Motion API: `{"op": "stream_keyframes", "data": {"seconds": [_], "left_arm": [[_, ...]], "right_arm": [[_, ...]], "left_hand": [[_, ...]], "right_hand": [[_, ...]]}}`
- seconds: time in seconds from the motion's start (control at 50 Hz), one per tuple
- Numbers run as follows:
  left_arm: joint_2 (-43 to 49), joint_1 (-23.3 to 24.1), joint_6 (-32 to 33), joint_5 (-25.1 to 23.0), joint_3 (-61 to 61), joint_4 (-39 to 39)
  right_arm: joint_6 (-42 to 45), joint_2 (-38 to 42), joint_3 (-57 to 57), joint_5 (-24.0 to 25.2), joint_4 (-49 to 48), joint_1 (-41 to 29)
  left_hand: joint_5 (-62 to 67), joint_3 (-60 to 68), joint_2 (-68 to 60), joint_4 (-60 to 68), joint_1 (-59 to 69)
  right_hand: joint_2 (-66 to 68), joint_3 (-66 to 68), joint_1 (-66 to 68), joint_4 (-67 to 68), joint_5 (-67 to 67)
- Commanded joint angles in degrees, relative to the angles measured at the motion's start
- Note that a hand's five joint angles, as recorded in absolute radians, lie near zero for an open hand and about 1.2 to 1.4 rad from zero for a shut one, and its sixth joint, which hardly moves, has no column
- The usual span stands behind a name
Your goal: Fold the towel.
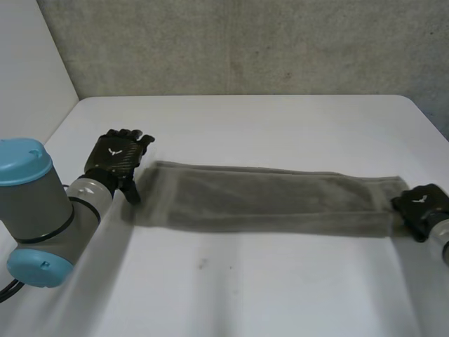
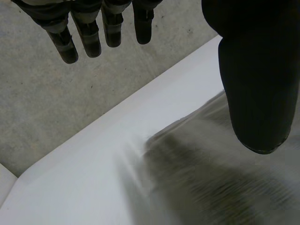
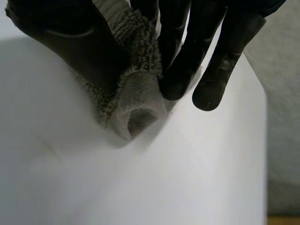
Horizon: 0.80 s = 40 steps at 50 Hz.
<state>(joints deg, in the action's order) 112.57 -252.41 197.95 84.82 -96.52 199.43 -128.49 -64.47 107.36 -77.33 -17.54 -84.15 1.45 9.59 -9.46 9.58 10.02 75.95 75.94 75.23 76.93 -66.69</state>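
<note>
Closer, towel end (image 3: 138, 96) in right hand (image 3: 183, 51).

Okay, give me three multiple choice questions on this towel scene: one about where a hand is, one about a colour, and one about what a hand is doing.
1. Where on the towel is the right hand?
A. At its middle
B. At one short end
C. Far from it, across the table

2. What colour is the towel?
A. Grey
B. Red
C. Bright blue

3. What state is the left hand in?
A. Curled tightly round a bunch of towel
B. Open, fingers straight, gripping nothing
C. Closed on a cup

Answers:
1. B: the head view shows it at the end of the long strip, on the robot's right.
2. A: the cloth is grey in every view.
3. B: its wrist view shows straight fingers apart from the thumb, with no cloth between them.
</note>
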Motion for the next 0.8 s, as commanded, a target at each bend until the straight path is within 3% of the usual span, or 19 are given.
{"op": "stream_keyframes", "data": {"seconds": [0.02,0.28,0.32,0.36,0.38,0.42,0.44,0.48,0.5,0.54,0.56,0.6,0.68,0.8], "left_arm": [[-0.3,-0.7,0.1,0.1,-0.2,0.0],[-0.4,-1.5,0.1,0.2,-1.0,0.0],[-0.4,-1.6,0.1,0.2,-1.0,0.0],[-0.4,-1.6,0.1,0.2,-1.0,0.0],[-0.4,-1.6,0.1,0.2,-1.0,0.0],[-0.5,-1.7,0.1,0.3,-1.0,0.0],[-0.5,-1.7,0.1,0.3,-1.0,0.0],[-0.5,-1.7,0.1,0.3,-1.0,0.0],[-0.5,-1.7,0.1,0.3,-1.0,0.0],[-0.5,-1.7,0.1,0.3,-1.0,0.0],[-0.5,-1.7,0.1,0.3,-1.0,0.0],[-0.4,-1.7,0.1,0.3,-1.0,0.0],[-0.4,-1.7,0.1,0.3,-1.1,0.0],[-0.4,-1.7,0.1,0.3,-1.3,0.3]], "right_arm": [[5.8,-1.7,-4.0,-2.1,-0.3,8.9],[7.5,-2.6,-14.8,-3.7,0.6,8.2],[6.9,-2.7,-16.0,-4.8,0.7,4.4],[6.6,-2.5,-19.6,-7.5,0.7,-6.6],[6.6,-2.5,-19.6,-7.5,0.7,-6.6],[6.5,-1.7,-23.1,-10.4,0.6,-16.7],[6.5,-1.7,-23.1,-10.4,0.6,-16.7],[6.2,1.0,-26.6,-12.0,0.2,-26.5],[6.2,1.0,-26.6,-12.0,0.2,-26.6],[5.6,4.9,-30.9,-12.3,0.1,-36.7],[5.6,4.9,-30.9,-12.3,0.1,-36.7],[4.7,9.0,-34.4,-12.1,0.1,-44.1],[3.6,15.0,-37.1,-11.7,-0.1,-51.4],[4.7,20.9,-38.5,-12.0,1.8,-55.7]], "left_hand": [[-1.4,0.4,-0.5,0.4,0.0],[-1.4,0.4,-0.5,0.4,0.0],[-1.4,0.4,-0.5,0.4,0.0],[-1.4,0.4,-0.5,0.4,0.0],[-1.4,0.4,-0.5,0.4,0.0],[-1.4,0.4,-0.5,0.4,0.0],[-1.4,0.4,-0.5,0.4,0.0],[-1.4,0.4,-0.5,0.4,0.0],[-1.4,0.4,-0.5,0.4,0.0],[-1.4,0.4,-0.5,0.4,0.0],[-1.4,0.4,-0.5,0.4,0.0],[-1.4,0.4,-0.5,0.4,0.0],[-1.4,0.4,-0.5,0.4,0.0],[-1.4,0.4,-0.5,0.4,0.0]], "right_hand": [[4.1,4.1,4.8,3.1,-3.3],[4.1,4.1,4.8,3.1,-3.3],[4.1,4.1,4.8,3.1,-3.3],[4.1,4.1,4.8,3.1,-3.3],[4.1,4.1,4.8,3.1,-3.3],[4.1,4.1,4.8,3.1,-3.3],[4.1,4.1,4.8,3.1,-3.3],[4.1,4.1,4.8,3.1,-3.3],[4.1,4.1,4.8,3.1,-3.3],[4.1,4.1,4.8,3.1,-3.3],[4.1,4.1,4.8,3.1,-3.3],[4.1,4.1,4.8,3.1,-3.3],[4.1,4.1,4.8,3.1,-3.3],[4.1,4.1,4.8,3.1,-3.3]]}}
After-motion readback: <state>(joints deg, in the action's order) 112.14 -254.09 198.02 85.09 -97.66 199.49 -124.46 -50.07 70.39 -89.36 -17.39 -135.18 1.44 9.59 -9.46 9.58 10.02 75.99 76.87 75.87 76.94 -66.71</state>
